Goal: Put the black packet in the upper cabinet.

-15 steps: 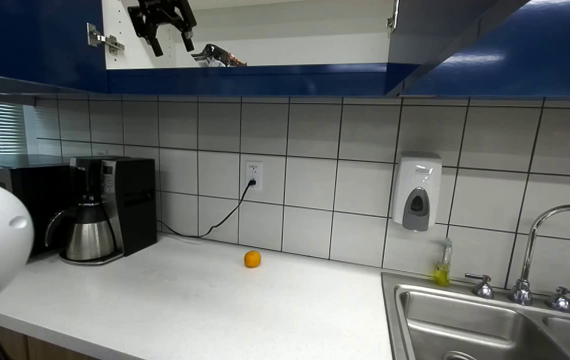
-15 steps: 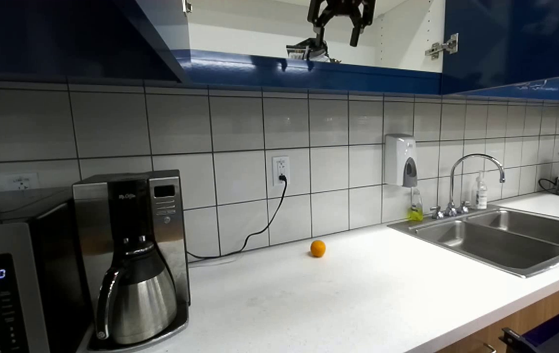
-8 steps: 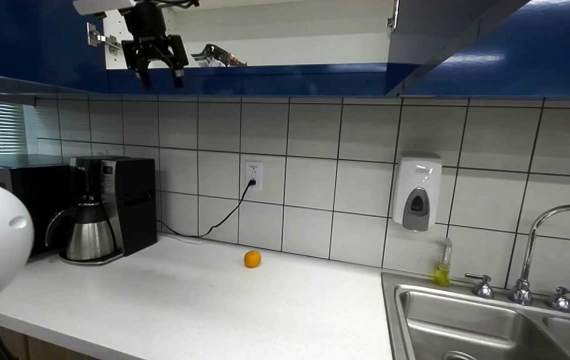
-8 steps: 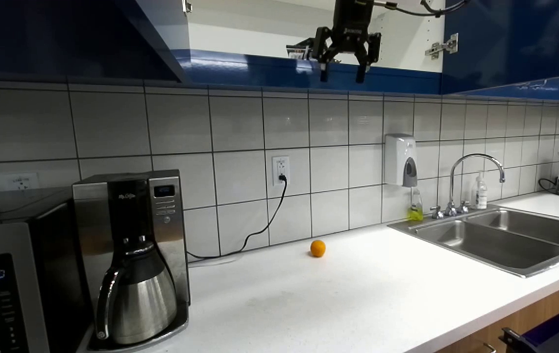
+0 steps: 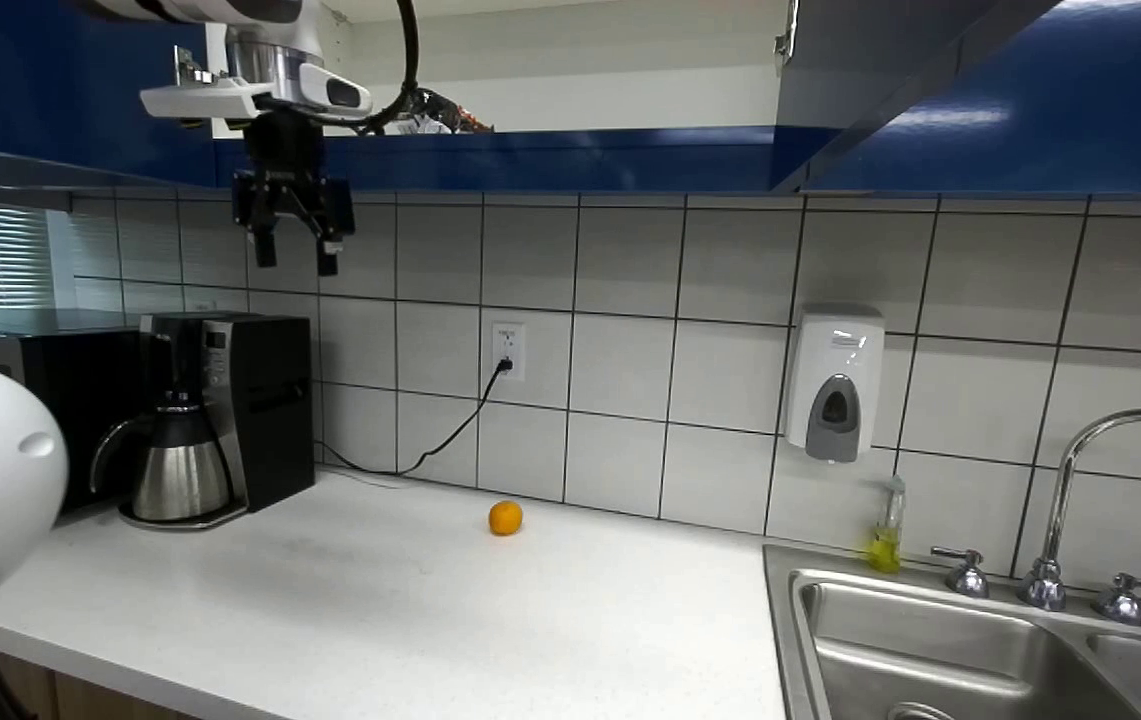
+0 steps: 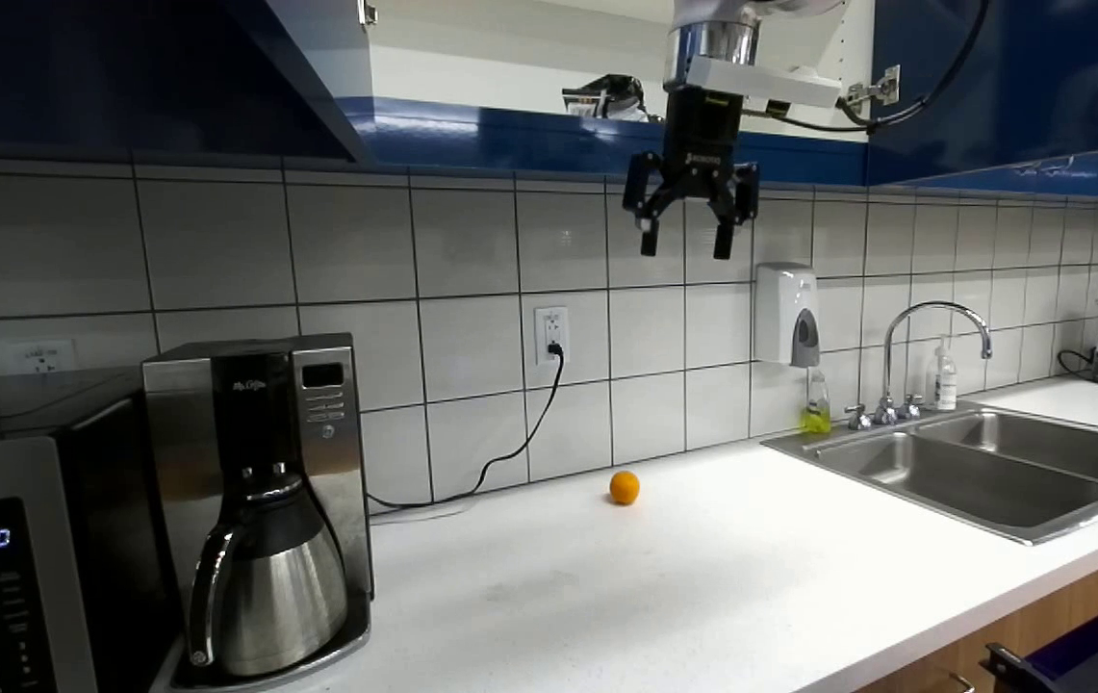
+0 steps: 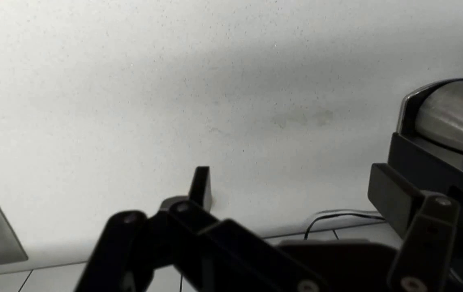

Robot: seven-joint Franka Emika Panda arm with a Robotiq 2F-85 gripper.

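The black packet (image 5: 438,108) lies inside the upper cabinet (image 5: 550,158), resting on its floor just behind the blue front edge. It also shows in an exterior view (image 6: 614,96), with the same cabinet (image 6: 510,135). The cabinet's blue doors stand open. My gripper (image 5: 296,262) is open and empty, pointing down, below the cabinet's lower edge and in front of the tiled wall. It also shows open in an exterior view (image 6: 686,252) and in the wrist view (image 7: 290,178), where only the counter lies between the fingers. The packet is out of the wrist view.
An orange ball (image 5: 505,518) sits on the white counter (image 6: 549,616). A coffee maker (image 6: 329,481) with a steel jug stands beside a microwave (image 6: 115,539). A sink (image 5: 800,640) and a wall soap dispenser (image 5: 838,380) are at the far side. A cord runs to an outlet (image 6: 552,327).
My gripper has come down and out of the cabinet opening to below its front edge, staying open. More of the arm is now in view. The packet has stayed in the cabinet.
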